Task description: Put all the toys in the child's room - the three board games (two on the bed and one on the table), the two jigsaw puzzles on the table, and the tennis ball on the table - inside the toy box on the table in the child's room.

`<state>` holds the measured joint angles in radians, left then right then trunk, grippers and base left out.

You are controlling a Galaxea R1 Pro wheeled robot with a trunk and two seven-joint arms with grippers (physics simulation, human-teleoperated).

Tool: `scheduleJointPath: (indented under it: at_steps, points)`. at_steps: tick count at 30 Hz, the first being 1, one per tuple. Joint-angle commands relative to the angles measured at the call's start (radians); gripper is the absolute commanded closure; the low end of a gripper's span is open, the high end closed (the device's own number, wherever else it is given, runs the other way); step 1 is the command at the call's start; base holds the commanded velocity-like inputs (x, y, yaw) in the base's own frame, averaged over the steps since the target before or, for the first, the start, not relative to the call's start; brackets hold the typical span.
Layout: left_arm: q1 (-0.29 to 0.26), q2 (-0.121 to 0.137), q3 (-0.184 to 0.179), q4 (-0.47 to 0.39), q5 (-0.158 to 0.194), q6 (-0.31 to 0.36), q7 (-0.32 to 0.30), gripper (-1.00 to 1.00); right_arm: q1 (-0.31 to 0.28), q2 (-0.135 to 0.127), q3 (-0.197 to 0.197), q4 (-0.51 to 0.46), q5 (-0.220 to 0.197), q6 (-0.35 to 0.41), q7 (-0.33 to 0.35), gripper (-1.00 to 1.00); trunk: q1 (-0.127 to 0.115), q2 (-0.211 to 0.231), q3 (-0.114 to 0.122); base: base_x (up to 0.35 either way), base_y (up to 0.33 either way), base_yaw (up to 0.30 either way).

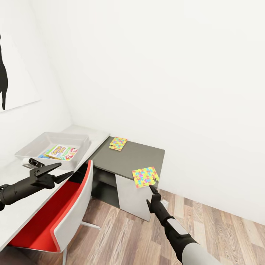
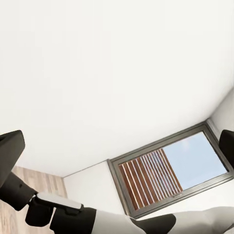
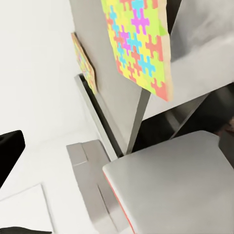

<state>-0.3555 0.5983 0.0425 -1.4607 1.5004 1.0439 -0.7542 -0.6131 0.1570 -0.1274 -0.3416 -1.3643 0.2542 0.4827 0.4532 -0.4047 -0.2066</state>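
Note:
The toy box (image 1: 27,147) stands on the pale table (image 1: 18,206) at the left, with colourful board games (image 1: 60,152) lying flat inside it. One jigsaw puzzle (image 1: 118,143) lies at the back of the dark cabinet top (image 1: 134,156). The other jigsaw puzzle (image 1: 145,176) (image 3: 139,46) overhangs that top's front corner. My right gripper (image 1: 151,187) is open just below and in front of this puzzle's near edge, with nothing between its fingers. Over the table in front of the toy box, my left gripper (image 1: 64,170) is open and empty. The tennis ball and the bed are out of view.
A red-seated chair with a grey back (image 1: 71,206) (image 3: 170,185) is tucked under the table between my arms. A white wall rises close behind the cabinet. Wood-plank floor (image 1: 129,239) lies below. In the left wrist view, a dark-framed window (image 2: 161,175) sits in the wall.

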Motion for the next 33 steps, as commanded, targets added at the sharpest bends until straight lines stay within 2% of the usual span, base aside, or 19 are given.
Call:
scheduleJointPath:
  at_steps: [1,7,12,33]
  points:
    - [-0.001,0.001,0.001,0.0,-0.002,0.003,-0.004,-1.0,-0.001,0.001,-0.008,0.001,-0.006,0.01,0.007,-1.0,0.004,-0.009,-0.005,0.0,0.002,0.0]
    - [0.0,0.003,0.002,0.0,-0.002,0.003,-0.005,-1.0,-0.001,0.0,-0.008,0.002,0.0,0.002,0.118,-1.0,0.027,-0.051,-0.024,0.0,0.0,0.0]
    - [0.0,0.004,0.002,0.0,-0.002,0.003,-0.005,-1.0,-0.001,-0.001,-0.008,0.003,0.002,-0.005,0.16,-1.0,0.047,-0.086,-0.04,0.0,0.0,0.0]
    - [0.0,0.006,0.002,0.0,0.0,0.003,-0.005,-1.0,-0.001,0.001,-0.004,0.004,0.002,-0.006,0.174,-1.0,0.127,-0.233,-0.105,0.0,0.0,0.0]
